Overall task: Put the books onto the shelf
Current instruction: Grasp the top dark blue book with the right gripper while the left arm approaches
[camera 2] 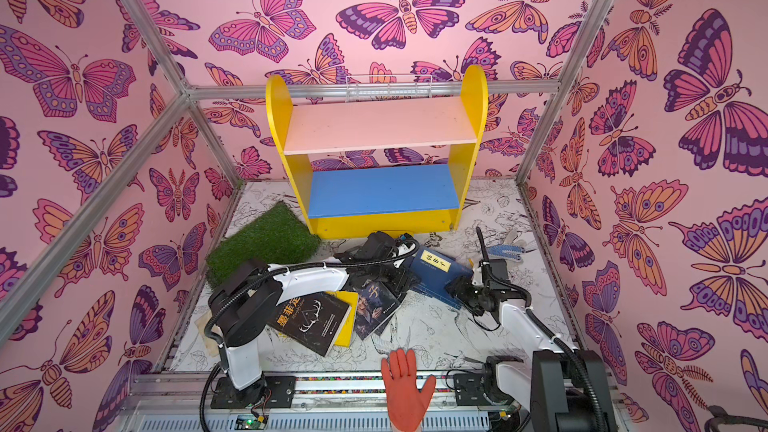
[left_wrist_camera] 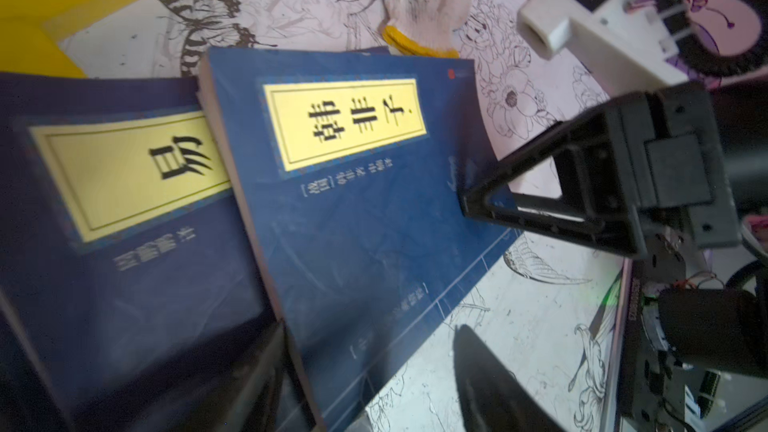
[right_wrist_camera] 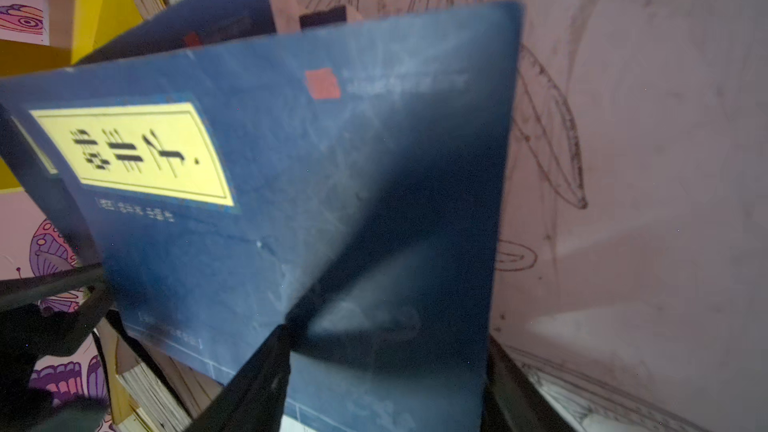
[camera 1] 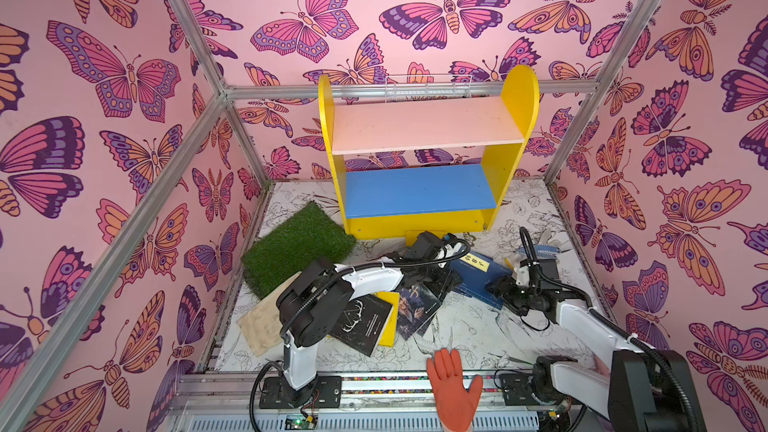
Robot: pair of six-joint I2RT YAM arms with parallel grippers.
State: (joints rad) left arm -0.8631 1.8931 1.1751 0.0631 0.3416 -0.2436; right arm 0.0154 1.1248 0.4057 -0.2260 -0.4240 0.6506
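Observation:
The shelf [camera 1: 424,126] stands at the back with its pink upper and blue lower boards bare. The books lie on the floor in front of it: a navy one with a yellow label [camera 1: 478,270], a second navy one [left_wrist_camera: 124,222], a black antler cover [camera 1: 361,322], a dark portrait cover [camera 1: 419,305] and a yellow one [camera 1: 390,317] underneath. My left gripper [left_wrist_camera: 374,388] is open, straddling a corner of the top navy book [left_wrist_camera: 353,222]. My right gripper [right_wrist_camera: 382,388] is open at that book's opposite edge, one finger [left_wrist_camera: 540,201] lying on the cover.
A green grass mat [camera 1: 299,243] and a pale wooden board [camera 1: 266,317] lie at the left. A knit glove [camera 1: 540,249] lies right of the books, an orange glove [camera 1: 453,388] on the front rail. A wire basket [camera 1: 428,87] hangs behind the shelf.

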